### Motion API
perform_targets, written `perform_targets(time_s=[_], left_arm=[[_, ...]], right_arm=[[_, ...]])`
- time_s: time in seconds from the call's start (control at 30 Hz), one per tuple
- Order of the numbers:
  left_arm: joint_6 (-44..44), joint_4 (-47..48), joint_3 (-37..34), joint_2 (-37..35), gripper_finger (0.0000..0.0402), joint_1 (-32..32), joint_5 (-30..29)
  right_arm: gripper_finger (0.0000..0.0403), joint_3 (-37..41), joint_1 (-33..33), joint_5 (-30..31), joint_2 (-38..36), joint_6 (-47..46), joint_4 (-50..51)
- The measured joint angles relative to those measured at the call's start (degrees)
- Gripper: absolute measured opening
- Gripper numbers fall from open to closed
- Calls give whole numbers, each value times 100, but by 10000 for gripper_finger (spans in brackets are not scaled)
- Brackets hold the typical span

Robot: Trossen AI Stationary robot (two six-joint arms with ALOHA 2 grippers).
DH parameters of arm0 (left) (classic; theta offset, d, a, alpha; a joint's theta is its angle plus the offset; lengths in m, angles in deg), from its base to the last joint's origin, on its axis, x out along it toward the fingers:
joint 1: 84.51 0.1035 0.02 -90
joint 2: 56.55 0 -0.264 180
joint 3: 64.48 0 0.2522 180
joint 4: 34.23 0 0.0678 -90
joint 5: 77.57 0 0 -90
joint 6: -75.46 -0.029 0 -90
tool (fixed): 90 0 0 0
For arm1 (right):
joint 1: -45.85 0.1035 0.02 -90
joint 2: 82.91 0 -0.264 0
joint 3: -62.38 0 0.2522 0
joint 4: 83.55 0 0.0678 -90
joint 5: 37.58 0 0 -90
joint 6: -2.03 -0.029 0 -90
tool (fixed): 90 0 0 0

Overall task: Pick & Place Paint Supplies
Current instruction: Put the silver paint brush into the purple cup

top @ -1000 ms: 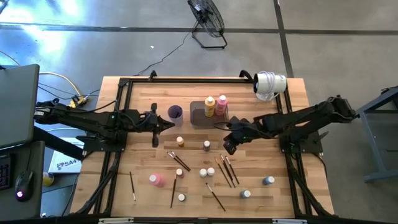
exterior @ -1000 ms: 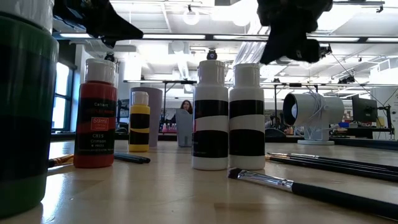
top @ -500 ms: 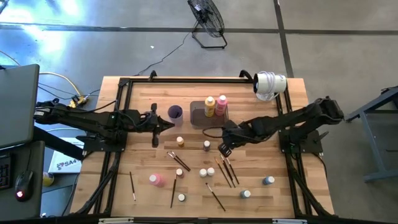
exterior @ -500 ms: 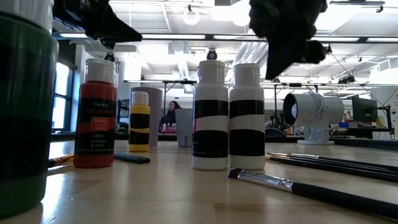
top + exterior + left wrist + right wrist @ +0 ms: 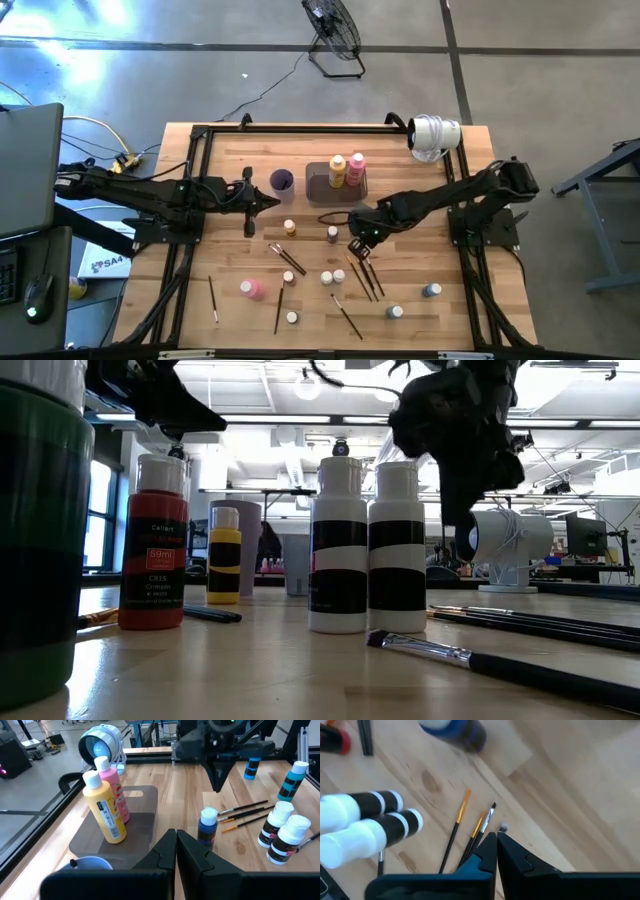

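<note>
Two paint bottles, yellow (image 5: 338,170) and pink (image 5: 357,167), stand on the dark tray (image 5: 320,184). Small white-capped bottles (image 5: 333,277) and thin brushes (image 5: 365,276) lie scattered on the near half of the wooden table. My right gripper (image 5: 358,248) is shut and points steeply down just above the far ends of a bunch of brushes (image 5: 455,832), beside a blue bottle (image 5: 207,824). It holds nothing. My left gripper (image 5: 270,203) hovers shut and roughly level near the purple cup (image 5: 282,181), also holding nothing.
A white round lamp-like device (image 5: 433,135) stands at the far right corner. A black frame (image 5: 200,135) runs along the table's edges. More bottles (image 5: 251,289) and single brushes (image 5: 213,298) lie toward the near edge. Two black-and-white bottles (image 5: 365,550) stand by the low camera.
My right gripper has come down and toward the table's near-left, over the bunch of brushes, and has tipped from a slant to pointing steeply down. It has stayed shut. Nothing on the table has moved.
</note>
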State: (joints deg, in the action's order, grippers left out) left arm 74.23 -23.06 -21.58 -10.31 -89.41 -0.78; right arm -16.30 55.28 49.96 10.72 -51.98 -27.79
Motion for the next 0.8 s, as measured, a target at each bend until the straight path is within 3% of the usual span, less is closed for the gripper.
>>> perform_targets(time_s=[0.2,0.53,0.8], left_arm=[[0,98,3,0,10,-1,0],[2,278,7,2,10,-1,0],[22,280,7,2,10,-1,1]], right_arm=[[18,0,-7,-246,265,25,89],[118,4,-7,22,434,23,75],[102,7,-2,95,434,-129,86]])
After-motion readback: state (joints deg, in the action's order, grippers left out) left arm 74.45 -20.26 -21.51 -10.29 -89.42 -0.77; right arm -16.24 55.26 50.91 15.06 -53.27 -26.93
